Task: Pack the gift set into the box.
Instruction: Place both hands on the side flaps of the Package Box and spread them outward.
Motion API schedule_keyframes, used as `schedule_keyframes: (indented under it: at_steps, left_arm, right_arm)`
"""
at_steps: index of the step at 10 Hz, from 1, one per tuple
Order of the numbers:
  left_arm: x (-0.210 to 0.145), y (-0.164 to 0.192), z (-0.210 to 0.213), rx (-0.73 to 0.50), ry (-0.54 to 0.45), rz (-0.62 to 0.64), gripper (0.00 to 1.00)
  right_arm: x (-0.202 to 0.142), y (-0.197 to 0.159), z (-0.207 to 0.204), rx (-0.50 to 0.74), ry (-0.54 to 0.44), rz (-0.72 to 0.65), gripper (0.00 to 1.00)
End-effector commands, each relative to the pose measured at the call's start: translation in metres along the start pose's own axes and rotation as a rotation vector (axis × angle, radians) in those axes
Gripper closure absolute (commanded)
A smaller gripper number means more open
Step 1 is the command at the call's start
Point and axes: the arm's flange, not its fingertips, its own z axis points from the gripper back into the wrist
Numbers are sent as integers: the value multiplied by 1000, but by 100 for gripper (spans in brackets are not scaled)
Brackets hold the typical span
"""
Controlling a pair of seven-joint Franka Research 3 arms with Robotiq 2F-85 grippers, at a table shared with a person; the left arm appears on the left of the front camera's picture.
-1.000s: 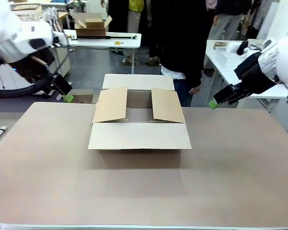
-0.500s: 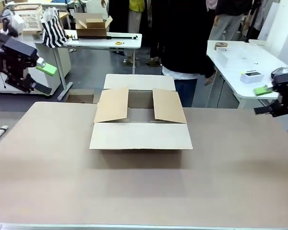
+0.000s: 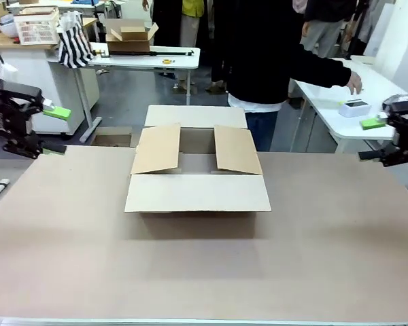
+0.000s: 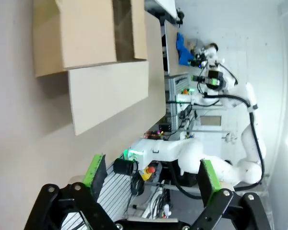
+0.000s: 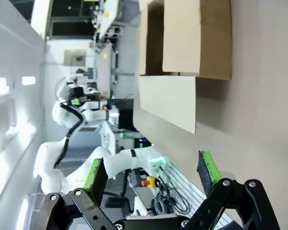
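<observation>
The box [image 3: 197, 193] is set near the middle of the table [image 3: 204, 272], with only its near and far flaps folded outward and its cavity open upward. Its long axis is laid crosswise, running from one arm's side to the other. The left gripper [image 3: 54, 130] is held well to the left of the box, about level with the box's far edge, and its jaws are spread wide with nothing between the green pads. The right gripper [image 3: 365, 140] is held well to the right of the box at a similar level, likewise spread wide and empty. Both sets of fingers are turned inward toward the box. In the left wrist view the left gripper [image 4: 151, 172] is seen agape with the box [image 4: 101, 48] ahead of it. The right wrist view gives the mirror case, the right gripper [image 5: 151, 171] agape and the box [image 5: 192, 43] ahead. Neither arm is judged clearly nearer to the box, as each stands about equally far from one short end. A person is placed just behind the far flap of the box, and the person's hand [image 3: 353, 83] is stretched out to the right of the box over a white side table [image 3: 319, 85]. Whether the small item [image 3: 357, 105] lying by that hand belongs to the gift set cannot be told. Packing is judged not yet begun, since the cavity of the box appears empty.
</observation>
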Motion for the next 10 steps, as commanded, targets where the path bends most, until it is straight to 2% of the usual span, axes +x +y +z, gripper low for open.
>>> schedule_keyframes:
  at_steps: [1, 4, 5, 6, 8, 10]
  left_arm:
    - [3, -11, 3, -18, 5, -44, 0]
    - [4, -18, 2, 6, 17, -41, 0]
    - [10, -54, 2, 141, 64, -67, 0]
    - [35, -92, -22, 320, 141, -87, 0]
    - [93, -137, -102, 602, 285, -108, 0]
    - [125, -168, -192, 825, 388, -132, 0]
  right_arm:
    - [-3, 1, 7, -10, 2, 47, 0]
    - [-3, 1, 7, -10, 2, 47, 0]
    - [-3, 1, 7, -10, 2, 47, 0]
    - [-3, 1, 7, -10, 2, 47, 0]
    - [-3, 1, 7, -10, 2, 47, 0]
    - [-3, 1, 7, -10, 2, 47, 0]
